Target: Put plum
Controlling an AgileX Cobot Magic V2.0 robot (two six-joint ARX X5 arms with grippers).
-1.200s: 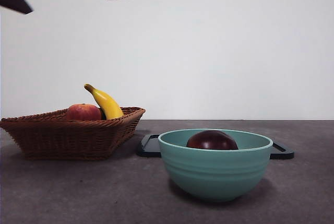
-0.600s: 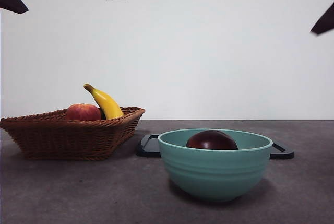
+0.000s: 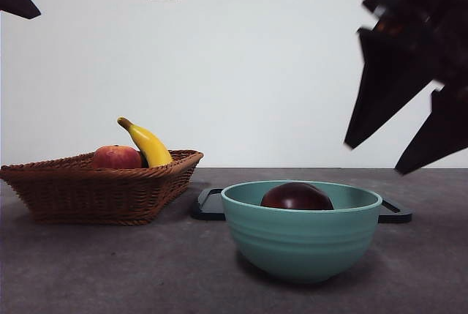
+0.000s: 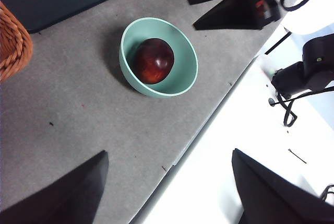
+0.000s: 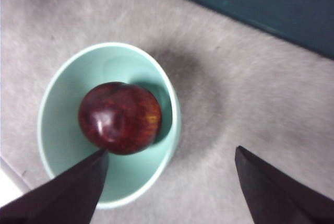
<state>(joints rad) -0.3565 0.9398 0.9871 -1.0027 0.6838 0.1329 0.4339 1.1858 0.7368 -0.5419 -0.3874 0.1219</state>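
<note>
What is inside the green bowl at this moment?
The green bowl holds only the plum, resting on its floor. The bowl's bottom beneath the plum is covered. The right pincer hangs open above and beside it, touching nothing.

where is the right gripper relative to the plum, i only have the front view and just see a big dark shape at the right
Observer: In its wrist view the right gripper hangs above the teal bowl, jaws open and empty, beside the plum.
Operator: is the plum touched
Observer: No, from above it sits free in the bowl.
Operator: and the left one
Observer: The left gripper waits open, high over the table's edge.
</note>
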